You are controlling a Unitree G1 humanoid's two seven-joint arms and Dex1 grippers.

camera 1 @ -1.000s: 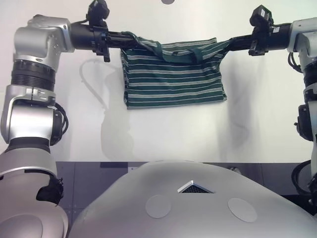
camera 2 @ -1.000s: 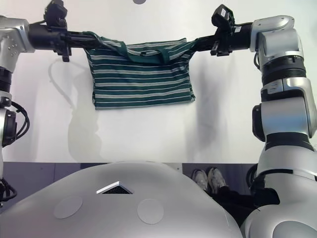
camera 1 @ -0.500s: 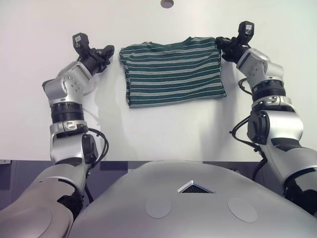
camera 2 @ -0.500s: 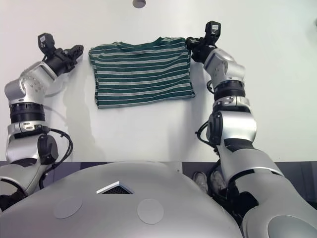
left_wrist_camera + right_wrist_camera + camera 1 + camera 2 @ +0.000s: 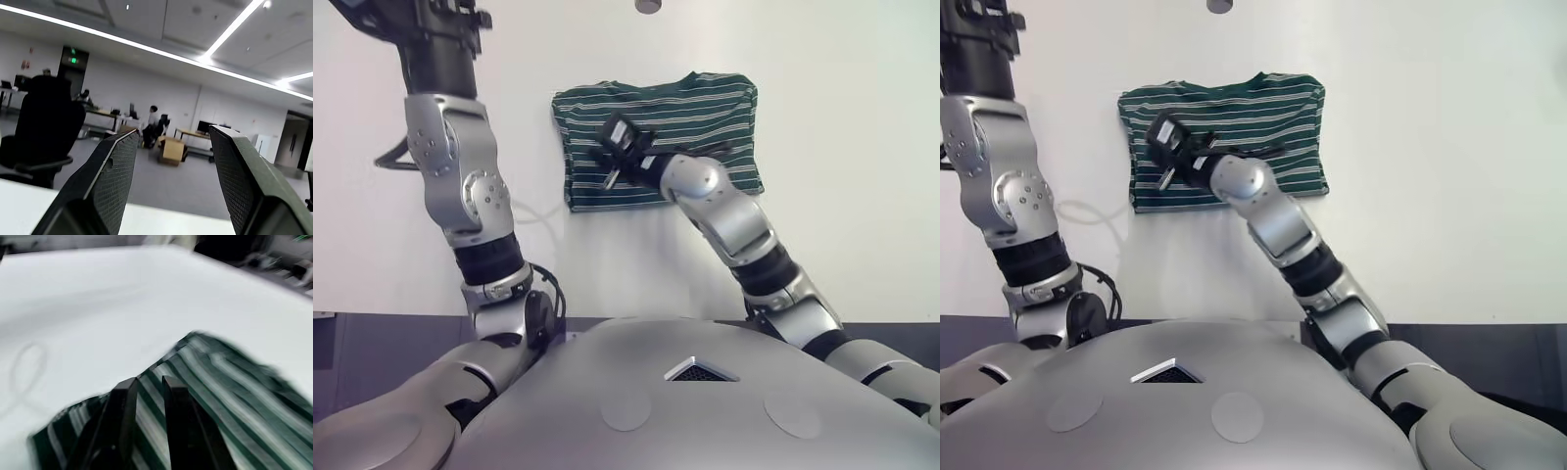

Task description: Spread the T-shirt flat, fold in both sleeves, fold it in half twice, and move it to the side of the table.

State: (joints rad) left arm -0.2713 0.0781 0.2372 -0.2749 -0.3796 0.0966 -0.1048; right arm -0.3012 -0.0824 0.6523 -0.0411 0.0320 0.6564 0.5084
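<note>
Upper left of the frame, my left arm stands tall off the table (image 5: pixel 842 196). The left claw (image 5: pixel 173 134) gapes wide with nothing in it, its dimpled black pads facing the room beyond.

Centre of the frame, toward the top: the T-shirt (image 5: pixel 705 108) lies on the table as a squarish packet, dark green with thin white stripes and the collar at its far edge. It's soft knit and looks several layers thick, with the near edge a little wavy.

My right arm reaches across over the packet's lower left part. The right claw (image 5: pixel 149 381) hangs just above the stripes, fingers drawn close with only a sliver between them. I see nothing pinched in there.

Here's what worries me. The table is smooth, white and hard, so I reckon the whole packet slides if I push instead of lifting. If I nip only the top layer, the fold peels open and the stack skews. If I close too shallow, limp fabric like this slips straight out. My forearm also lies low over the cloth, so any sweep could drag the near edge into a ruck.

Right of the frame there's bare white table, which I judge leaves room for the last move.
</note>
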